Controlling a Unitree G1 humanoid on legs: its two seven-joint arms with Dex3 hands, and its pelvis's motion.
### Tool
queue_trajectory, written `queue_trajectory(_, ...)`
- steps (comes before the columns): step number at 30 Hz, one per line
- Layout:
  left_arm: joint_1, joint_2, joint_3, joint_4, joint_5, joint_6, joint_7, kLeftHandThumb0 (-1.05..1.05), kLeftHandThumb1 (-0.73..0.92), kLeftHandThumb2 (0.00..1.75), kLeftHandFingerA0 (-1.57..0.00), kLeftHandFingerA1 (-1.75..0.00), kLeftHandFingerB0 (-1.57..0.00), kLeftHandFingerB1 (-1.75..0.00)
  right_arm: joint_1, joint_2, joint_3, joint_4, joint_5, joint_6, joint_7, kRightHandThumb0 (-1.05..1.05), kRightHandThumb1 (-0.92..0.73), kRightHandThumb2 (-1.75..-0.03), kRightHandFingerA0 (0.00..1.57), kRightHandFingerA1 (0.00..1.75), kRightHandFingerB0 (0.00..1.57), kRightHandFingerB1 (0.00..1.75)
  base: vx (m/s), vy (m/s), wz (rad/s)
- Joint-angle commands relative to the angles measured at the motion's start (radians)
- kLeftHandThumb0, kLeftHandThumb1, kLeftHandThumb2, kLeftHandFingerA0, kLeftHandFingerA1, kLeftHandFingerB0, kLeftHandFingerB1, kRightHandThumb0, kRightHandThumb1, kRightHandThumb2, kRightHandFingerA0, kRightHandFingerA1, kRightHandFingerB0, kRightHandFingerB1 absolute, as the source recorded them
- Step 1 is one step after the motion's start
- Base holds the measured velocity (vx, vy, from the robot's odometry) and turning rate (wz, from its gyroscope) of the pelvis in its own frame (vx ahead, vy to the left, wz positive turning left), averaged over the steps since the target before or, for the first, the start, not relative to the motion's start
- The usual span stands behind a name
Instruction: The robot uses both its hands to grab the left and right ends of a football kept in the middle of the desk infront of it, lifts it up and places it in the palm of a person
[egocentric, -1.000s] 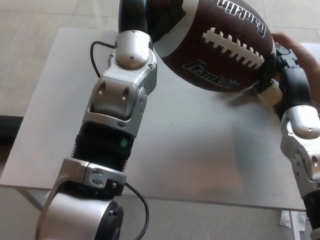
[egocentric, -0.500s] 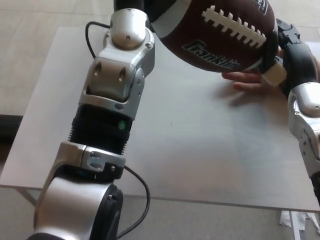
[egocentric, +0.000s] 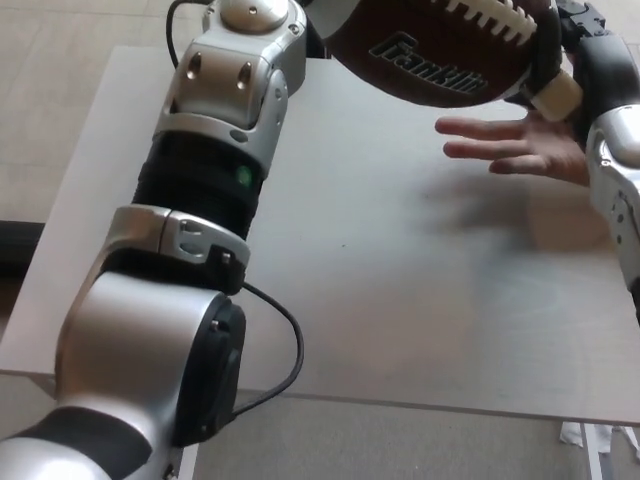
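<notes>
I clamp the football (egocentric: 440, 45) between my hands, my right hand (egocentric: 560, 60) nearer, just above the palm (egocentric: 530, 145).

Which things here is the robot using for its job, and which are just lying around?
For the job: football, left and right hands, person's open hand.
Just there: white scrap on the floor.
</notes>
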Motion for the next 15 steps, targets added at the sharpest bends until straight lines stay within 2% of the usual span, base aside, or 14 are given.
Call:
queue_trajectory(1,-0.087,-0.094,0.000,0.127,-0.063,-0.130,-0.172,-0.91,0.84,0.65,-0.44,-0.81,-0.29,-0.40,-0.101,0.020,0.019,0.002,0.027,-0.018,0.147,-0.95,-0.92,-0.77,0.32,0.62,0.20,0.39,0.00,0.000,0.00)
queue_trajectory(2,-0.088,-0.097,-0.002,0.140,-0.059,-0.139,-0.175,-0.92,0.84,0.66,-0.43,-0.79,-0.28,-0.40,-0.095,0.004,0.044,0.003,-0.002,-0.030,0.161,-0.96,-0.92,-0.82,0.27,0.59,0.14,0.38,0.00,0.000,0.00)
queue_trajectory(3,-0.086,-0.097,-0.013,0.143,-0.045,-0.139,-0.170,-0.94,0.71,1.11,-0.45,-0.76,-0.23,-0.50,-0.090,-0.006,0.066,0.002,-0.026,-0.038,0.164,-0.95,-0.92,-0.81,0.34,0.60,0.19,0.37,0.00,0.000,0.00)
queue_trajectory(4,-0.085,-0.097,-0.023,0.146,-0.033,-0.135,-0.162,-0.94,0.71,1.10,-0.45,-0.74,-0.23,-0.50,-0.085,-0.001,0.065,0.007,-0.033,-0.059,0.144,-0.92,-0.92,-0.81,0.35,0.62,0.19,0.38,0.00,0.000,0.00)
queue_trajectory(5,-0.088,-0.099,-0.024,0.158,-0.032,-0.138,-0.162,-0.89,0.85,0.65,-0.42,-0.73,-0.27,-0.38,-0.082,0.000,0.067,0.020,-0.037,-0.087,0.136,-0.91,-0.92,-0.81,0.36,0.66,0.18,0.40,0.00,0.000,0.00)
queue_trajectory(8,-0.099,-0.107,-0.027,0.193,-0.025,-0.159,-0.162,-0.90,0.81,0.67,-0.45,-0.74,-0.29,-0.39,-0.079,0.000,0.048,0.032,-0.019,-0.095,0.136,-0.95,-0.91,-0.79,0.33,0.69,0.19,0.42,0.00,0.000,0.00)
queue_trajectory(9,-0.100,-0.107,-0.027,0.200,-0.025,-0.166,-0.160,-0.89,0.69,1.08,-0.47,-0.75,-0.25,-0.49,-0.081,0.003,0.047,0.039,-0.020,-0.101,0.134,-0.97,-0.92,-0.78,0.34,0.70,0.20,0.42,0.00,0.000,0.00)
queue_trajectory(11,-0.102,-0.106,-0.035,0.212,-0.017,-0.181,-0.160,-0.86,0.69,1.08,-0.49,-0.76,-0.28,-0.50,-0.078,0.007,0.044,0.036,-0.022,-0.104,0.120,-0.96,-0.92,-0.78,0.34,0.70,0.22,0.41,0.00,0.000,0.00)
queue_trajectory(12,-0.099,-0.113,-0.036,0.219,-0.018,-0.199,-0.162,-0.83,0.85,0.65,-0.46,-0.77,-0.36,-0.37,-0.074,0.003,0.044,0.028,-0.025,-0.098,0.118,-0.92,-0.92,-0.80,0.34,0.69,0.22,0.41,0.00,0.000,0.00)
queue_trajectory(13,-0.094,-0.118,-0.051,0.220,-0.005,-0.204,-0.157,-0.84,0.69,1.09,-0.49,-0.74,-0.25,-0.47,-0.065,0.018,0.010,0.016,0.014,-0.074,0.116,-0.91,-0.92,-0.76,0.35,0.68,0.26,0.38,0.00,0.000,0.00)
queue_trajectory(14,-0.095,-0.125,-0.056,0.227,-0.002,-0.203,-0.153,-0.84,0.85,0.66,-0.48,-0.71,-0.33,-0.35,-0.052,0.014,0.008,0.001,0.015,-0.068,0.118,-0.89,-0.92,-0.79,0.33,0.63,0.20,0.36,0.00,0.000,0.00)
queue_trajectory(15,-0.099,-0.138,-0.059,0.238,-0.006,-0.192,-0.161,-0.80,0.84,0.65,-0.45,-0.67,-0.32,-0.34,-0.025,0.008,0.006,-0.023,0.005,-0.083,0.101,-0.88,-0.92,-0.80,0.36,0.68,0.20,0.37,0.00,0.000,0.00)
